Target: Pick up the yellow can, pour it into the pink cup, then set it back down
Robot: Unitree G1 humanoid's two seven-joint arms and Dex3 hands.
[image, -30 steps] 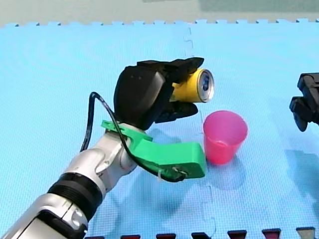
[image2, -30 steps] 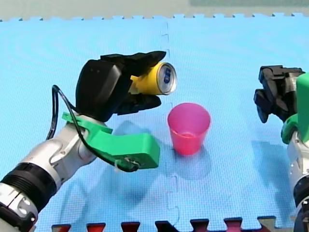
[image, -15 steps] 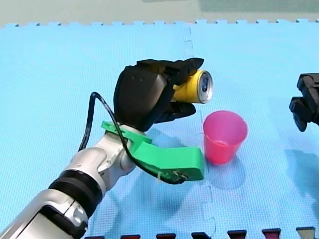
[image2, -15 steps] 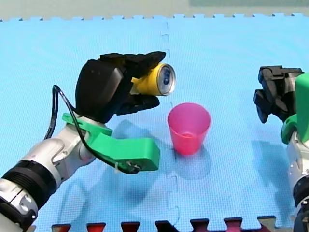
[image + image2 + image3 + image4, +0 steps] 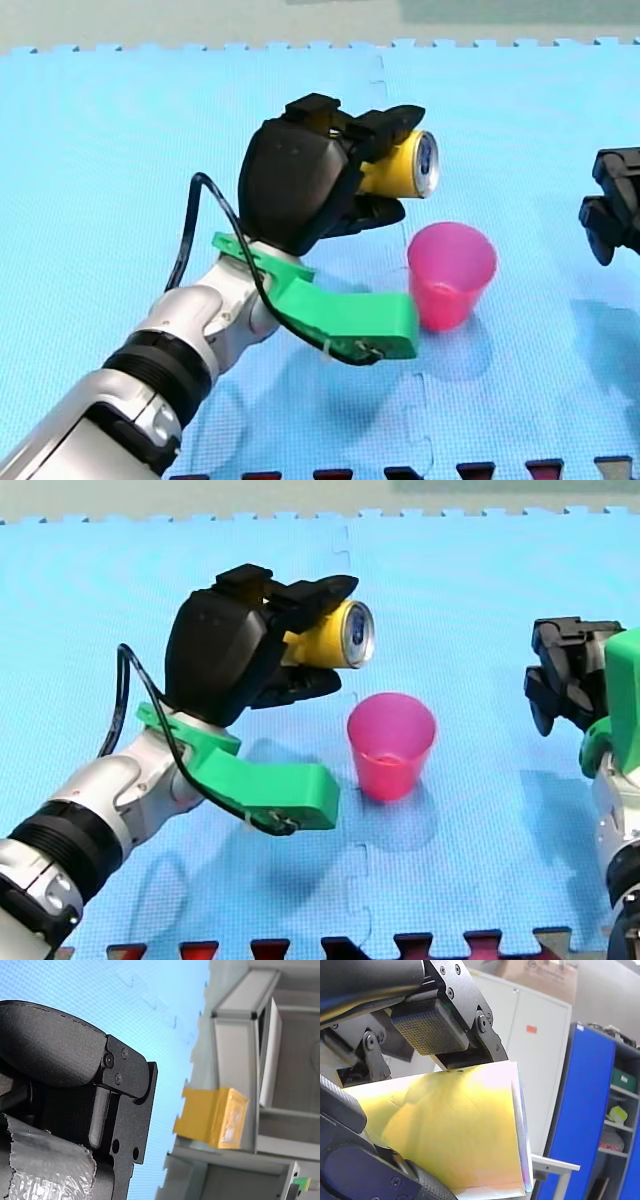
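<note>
Can: yellow can (image 5: 335,637) hung tipped sideways, top end just above the cup's near rim.
Cup: pink cup (image 5: 390,745) stood upright mid foam mat (image 5: 480,570).
Left robot hand (image 5: 235,655): wrapped around the can.
Right robot hand (image 5: 565,675): by the mat's right edge; empty, though how far open could not be told.

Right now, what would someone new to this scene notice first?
The black left robot hand holds a yellow metal drink can tipped on its side, above and just left of the upright pink plastic cup on the blue foam mat. The right robot hand is at the mat's right side, away from both.
</note>
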